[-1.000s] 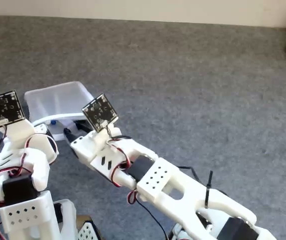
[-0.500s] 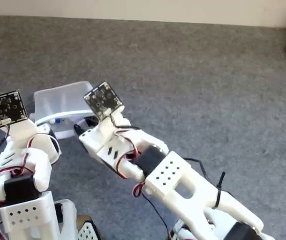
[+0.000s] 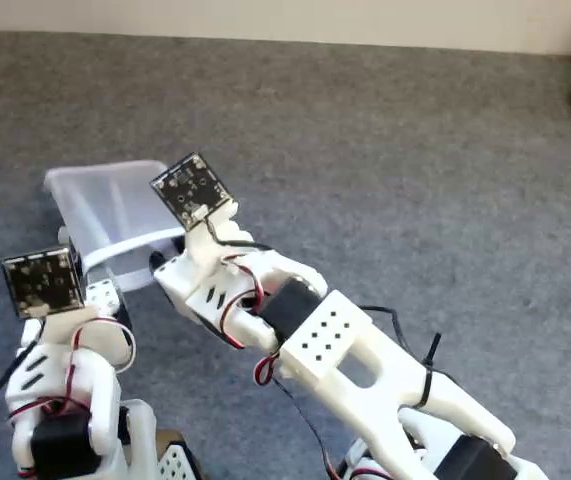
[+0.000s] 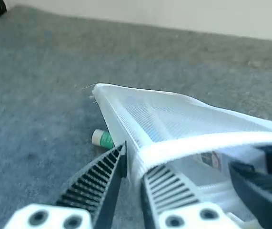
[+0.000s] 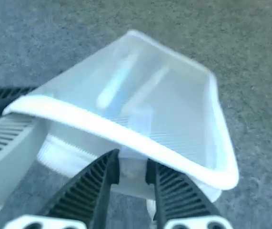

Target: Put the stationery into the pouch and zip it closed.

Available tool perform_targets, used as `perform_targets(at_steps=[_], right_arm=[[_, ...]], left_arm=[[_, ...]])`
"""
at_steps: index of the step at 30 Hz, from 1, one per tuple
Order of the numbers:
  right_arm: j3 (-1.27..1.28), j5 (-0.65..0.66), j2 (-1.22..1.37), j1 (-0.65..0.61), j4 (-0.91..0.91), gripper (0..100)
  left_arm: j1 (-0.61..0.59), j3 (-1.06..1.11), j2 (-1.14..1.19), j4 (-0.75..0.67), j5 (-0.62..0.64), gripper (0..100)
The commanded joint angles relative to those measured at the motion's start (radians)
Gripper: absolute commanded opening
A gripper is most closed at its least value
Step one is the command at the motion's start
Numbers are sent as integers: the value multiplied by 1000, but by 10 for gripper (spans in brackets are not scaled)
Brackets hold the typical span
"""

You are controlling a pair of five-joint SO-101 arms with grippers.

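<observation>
now the left end effector point(image 4: 132, 164) pinches the rim and the right end effector point(image 5: 132, 168) holds a small pale item at the mouth of the open pouch point(image 3: 115, 205), stationery point(image 5: 117, 81) inside.

Tally by kind
One translucent white mesh pouch point(image 3: 115, 205); two white plastic arms, one left arm point(image 3: 65, 375) and one right arm point(image 3: 325, 345); two black-toothed grippers, left gripper point(image 4: 133, 160) and right gripper point(image 5: 132, 160); one green-and-white cylindrical stick point(image 4: 102, 139); seemingly two pale blurred sticks point(image 5: 119, 81) inside the mesh.
</observation>
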Motion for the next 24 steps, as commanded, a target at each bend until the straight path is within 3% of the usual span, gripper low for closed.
perform_targets(at_steps=[1,9,15,24], right_arm=[[-74,14,-4,-10,76,162],[-74,18,-21,-21,96,163],[-61,18,-188,-21,96,163],[53,18,-295,-87,90,163]], left_arm=[[45,-30,-56,-11,-11,15],[45,-28,-35,-12,-11,15],[36,-27,-33,-14,-8,15],[-179,-24,-30,-104,74,14]])
